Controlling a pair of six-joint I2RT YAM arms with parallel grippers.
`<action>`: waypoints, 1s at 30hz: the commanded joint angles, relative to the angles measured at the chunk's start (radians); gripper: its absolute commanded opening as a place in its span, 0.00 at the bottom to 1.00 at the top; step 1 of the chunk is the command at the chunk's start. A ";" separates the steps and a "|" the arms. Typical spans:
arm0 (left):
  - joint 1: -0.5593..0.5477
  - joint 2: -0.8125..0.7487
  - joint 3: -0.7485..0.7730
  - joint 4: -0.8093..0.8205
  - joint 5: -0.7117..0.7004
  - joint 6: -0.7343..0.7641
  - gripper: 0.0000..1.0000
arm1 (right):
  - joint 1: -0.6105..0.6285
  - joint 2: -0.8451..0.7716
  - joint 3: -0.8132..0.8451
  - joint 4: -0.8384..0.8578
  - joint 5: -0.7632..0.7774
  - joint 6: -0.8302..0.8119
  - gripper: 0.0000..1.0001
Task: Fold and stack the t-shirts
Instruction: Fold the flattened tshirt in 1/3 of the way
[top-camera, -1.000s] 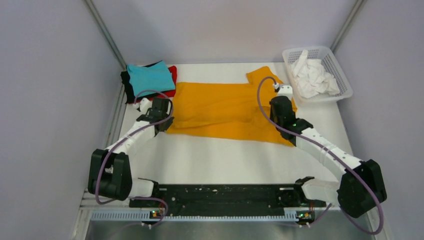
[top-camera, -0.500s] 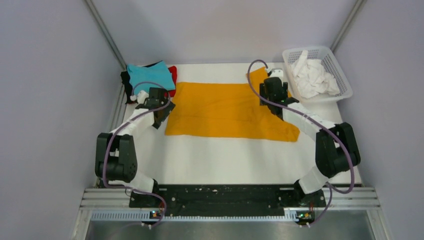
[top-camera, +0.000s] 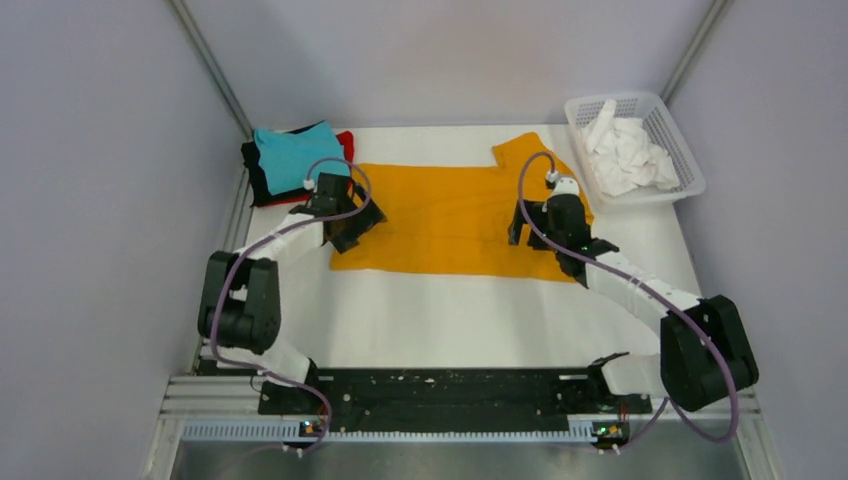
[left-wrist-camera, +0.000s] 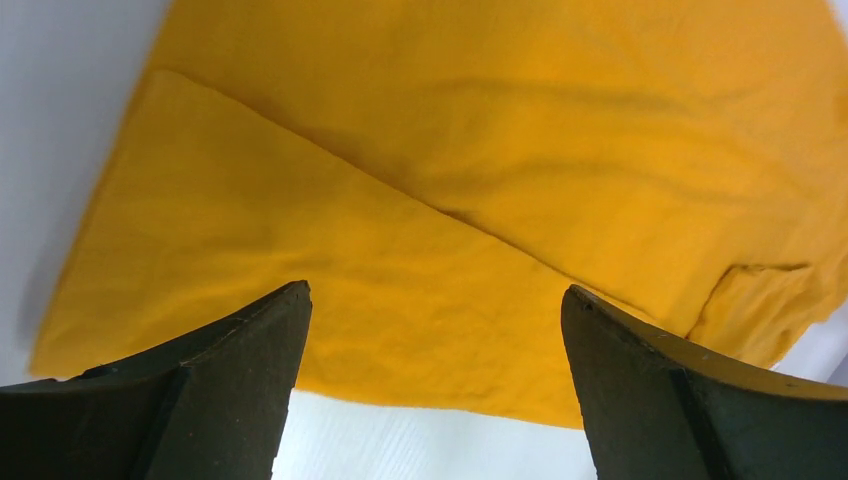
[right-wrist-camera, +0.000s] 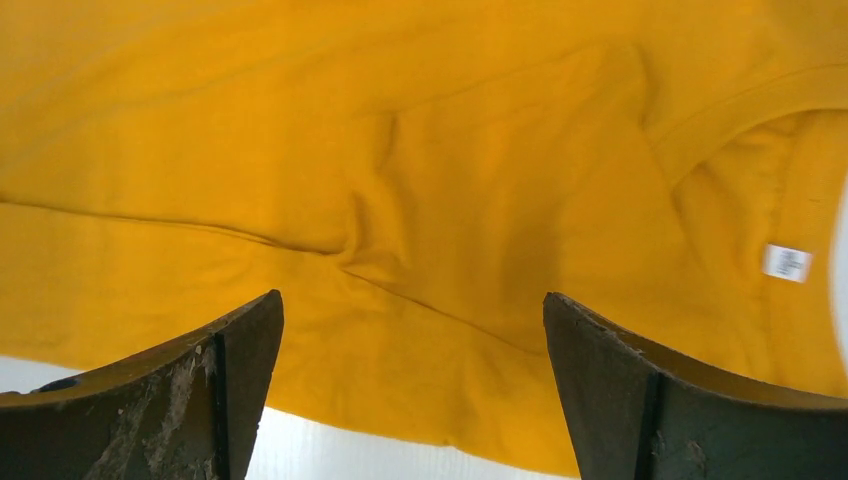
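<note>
The mustard-orange t-shirt (top-camera: 450, 215) lies flat across the far middle of the white table (top-camera: 450, 320), with a folded layer along its near edge. Both arms hang over it and cover its two ends. The left gripper (left-wrist-camera: 435, 300) and right gripper (right-wrist-camera: 412, 300) each have fingers spread wide, holding nothing. At far left a teal t-shirt (top-camera: 300, 155) tops a folded stack, hiding all but the edges of a black t-shirt (top-camera: 255, 172) and a red t-shirt (top-camera: 346, 148). At far right, a white lattice basket (top-camera: 683, 150) holds crumpled white cloth (top-camera: 630, 158).
</note>
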 joint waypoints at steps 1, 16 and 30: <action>-0.020 0.151 0.086 0.034 0.108 0.050 0.99 | -0.008 0.118 0.038 0.137 -0.138 0.047 0.99; -0.058 0.016 -0.253 0.105 0.064 -0.038 0.99 | -0.007 0.136 -0.202 0.108 -0.122 0.255 0.97; -0.272 -0.495 -0.666 -0.034 -0.040 -0.251 0.99 | 0.045 -0.645 -0.516 -0.366 -0.220 0.504 0.97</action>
